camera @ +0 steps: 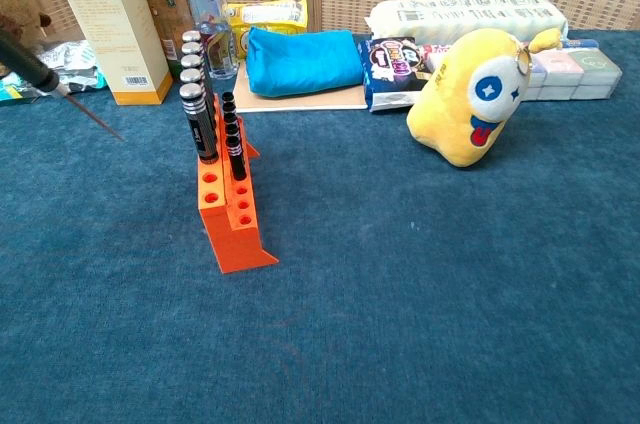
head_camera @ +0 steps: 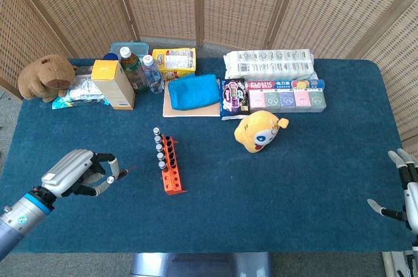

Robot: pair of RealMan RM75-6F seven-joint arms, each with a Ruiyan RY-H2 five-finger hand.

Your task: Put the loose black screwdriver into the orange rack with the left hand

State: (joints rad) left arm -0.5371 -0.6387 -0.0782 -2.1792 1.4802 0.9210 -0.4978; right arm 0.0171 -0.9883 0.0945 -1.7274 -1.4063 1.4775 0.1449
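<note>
Staged test set-up, indoors; not a lived-in room. Woven wicker folding screens (head_camera: 215,2) close off the back and both sides like a booth. A table under a dark blue felt-like cloth (head_camera: 313,179) carries an unrelated mix: brown capybara plush (head_camera: 46,76), yellow cartoon plush (head_camera: 260,130), drink bottles (head_camera: 134,68), yellow carton box (head_camera: 113,84), white wrapped roll pack (head_camera: 269,65), pastel boxed set (head_camera: 287,98), orange plastic tool rack (head_camera: 171,167).
</note>
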